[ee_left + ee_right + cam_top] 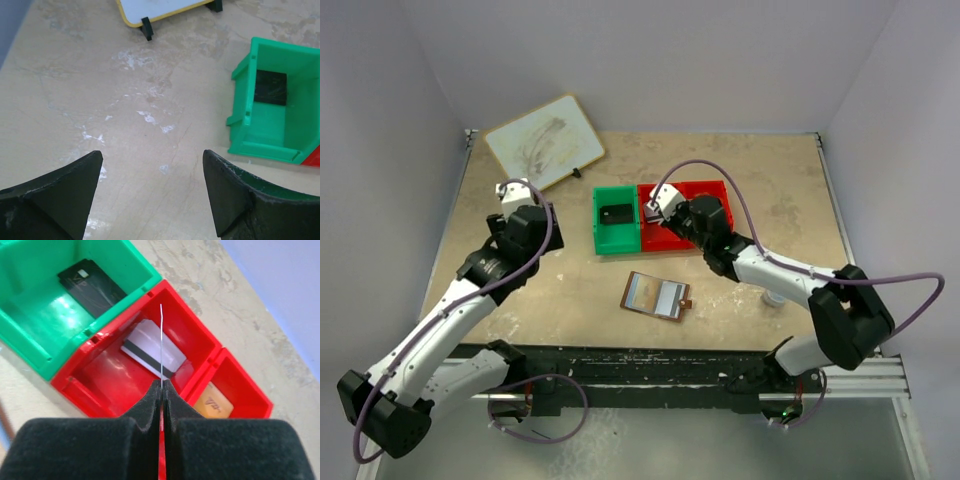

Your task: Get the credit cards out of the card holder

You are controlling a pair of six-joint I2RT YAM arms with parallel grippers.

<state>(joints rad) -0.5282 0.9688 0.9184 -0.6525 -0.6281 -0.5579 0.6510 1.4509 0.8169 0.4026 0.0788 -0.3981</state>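
The card holder (pixel 657 295) lies open on the table near the front, pale inner panels up, with no gripper touching it. My right gripper (pixel 655 207) (pixel 163 385) is shut on a thin card (pixel 161 340), seen edge-on, above the red bin (pixel 90 370). A white card with a black stripe (pixel 150 352) lies in that bin. An orange card (pixel 212 402) lies in the adjoining red bin. A black card (pixel 617 213) (pixel 271 87) lies in the green bin (pixel 603 222) (pixel 240 115). My left gripper (pixel 515 190) (pixel 152 165) is open and empty over bare table, left of the green bin.
A yellow-framed whiteboard (pixel 545 140) (pixel 160 7) stands at the back left. A small white object (pixel 773 297) sits by the right arm's forearm. White walls close in the table on three sides.
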